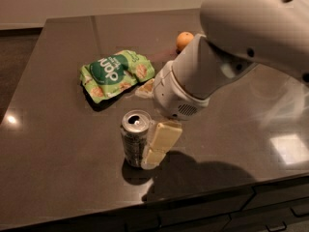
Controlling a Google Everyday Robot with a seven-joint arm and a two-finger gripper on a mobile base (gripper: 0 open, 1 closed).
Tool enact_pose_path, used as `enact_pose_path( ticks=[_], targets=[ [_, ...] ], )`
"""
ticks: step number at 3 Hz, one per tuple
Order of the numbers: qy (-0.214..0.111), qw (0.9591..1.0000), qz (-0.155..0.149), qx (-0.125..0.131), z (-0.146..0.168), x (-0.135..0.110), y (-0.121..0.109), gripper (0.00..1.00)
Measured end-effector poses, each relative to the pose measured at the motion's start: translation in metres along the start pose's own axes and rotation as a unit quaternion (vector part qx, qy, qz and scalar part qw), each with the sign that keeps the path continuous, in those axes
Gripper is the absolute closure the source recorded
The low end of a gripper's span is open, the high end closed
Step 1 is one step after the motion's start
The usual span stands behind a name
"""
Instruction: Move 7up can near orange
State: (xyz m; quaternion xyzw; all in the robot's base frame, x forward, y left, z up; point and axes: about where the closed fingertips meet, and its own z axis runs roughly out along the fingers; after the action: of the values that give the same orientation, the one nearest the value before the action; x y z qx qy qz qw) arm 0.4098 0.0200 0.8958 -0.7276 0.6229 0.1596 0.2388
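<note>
Still on the grab step, I think: my gripper [150, 154] is touching the can [134, 137] standing near the front edge of the desk [58, 173], I can't tell if it's clamped, and next I need a firm hold to carry it to the orange [184, 40] by the back edge.

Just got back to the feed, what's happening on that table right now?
The robot's cream-coloured gripper is down beside the small silvery aluminium drink can, which stands upright near the front edge of the dark table. The small round orange fruit sits at the back, and a green snack bag lies mid-table. The can is not yet near the orange.
</note>
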Motion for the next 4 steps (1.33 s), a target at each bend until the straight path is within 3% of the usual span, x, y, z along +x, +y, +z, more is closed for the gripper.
enact_pose_path(
  ticks=[1, 3, 4],
  targets=[
    [-0.04, 0.9991, -0.002, -0.012, -0.017, -0.007, 0.009, 0.42],
    [-0.076, 0.9969, 0.007, -0.019, -0.035, -0.01, 0.014, 0.9],
    [-0.061, 0.9968, 0.049, 0.015, -0.045, 0.007, -0.012, 1.0]
  ],
)
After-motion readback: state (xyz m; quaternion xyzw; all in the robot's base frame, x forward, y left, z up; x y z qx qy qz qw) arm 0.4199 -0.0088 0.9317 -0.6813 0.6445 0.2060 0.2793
